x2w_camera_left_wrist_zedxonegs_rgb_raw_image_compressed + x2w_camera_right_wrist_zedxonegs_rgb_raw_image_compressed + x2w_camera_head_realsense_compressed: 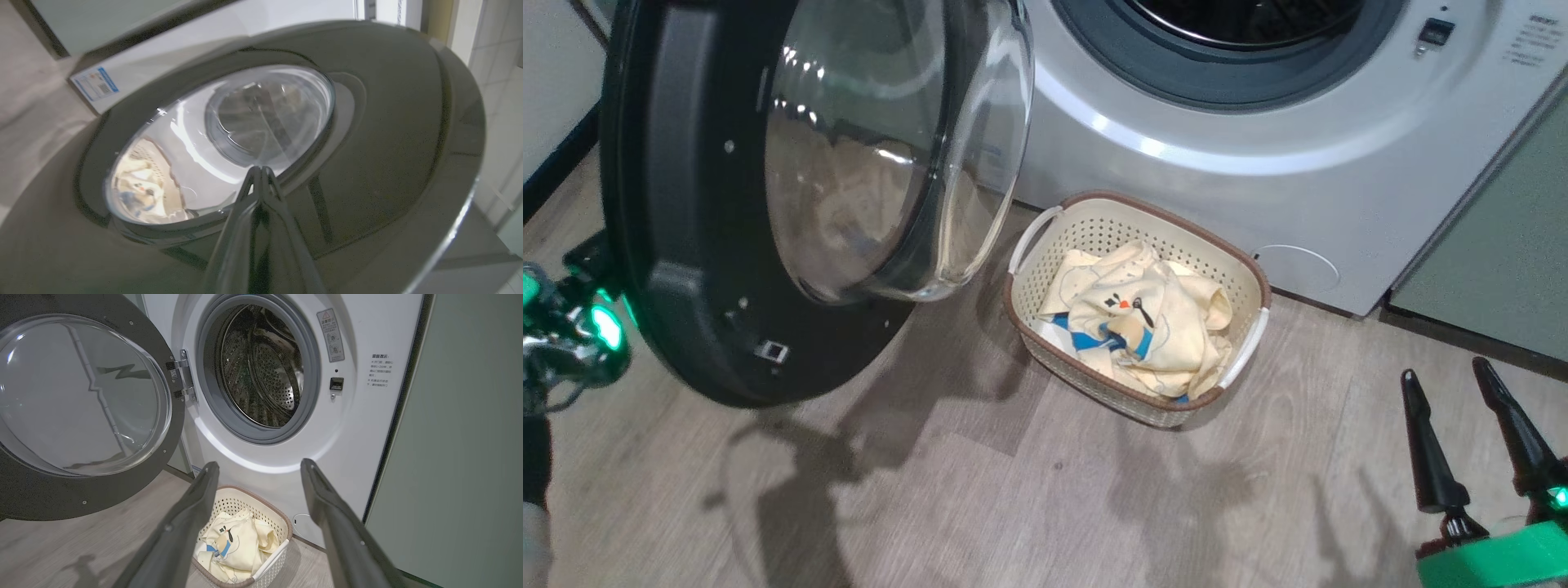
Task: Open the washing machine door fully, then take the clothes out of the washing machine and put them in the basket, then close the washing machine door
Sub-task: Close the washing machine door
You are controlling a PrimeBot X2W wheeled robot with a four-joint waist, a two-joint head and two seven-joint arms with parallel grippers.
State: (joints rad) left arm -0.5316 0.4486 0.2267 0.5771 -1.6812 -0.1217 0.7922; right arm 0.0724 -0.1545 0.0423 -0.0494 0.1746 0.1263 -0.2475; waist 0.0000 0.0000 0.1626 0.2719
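The washing machine door (686, 245) stands swung out to the left, its black rim and bulging glass facing me. The washing machine (1217, 163) shows a bare steel drum (261, 367) behind the grey gasket. The clothes (1143, 318), pale yellow with blue trim and a penguin print, lie in the cream basket (1241, 269) on the floor in front of the machine. My left gripper (259, 170) is shut, its tips at the outer face of the door (388, 143) by the window's edge. My right gripper (1447, 377) hangs open and holds nothing at the lower right, back from the basket (282, 522).
A pale green cabinet (1503, 269) adjoins the machine's right side. Wood-look floor (1013, 490) stretches in front of the basket. My left wrist (580, 327), lit green, sits behind the door's rim. A white tiled wall (498, 122) runs past the door's far edge.
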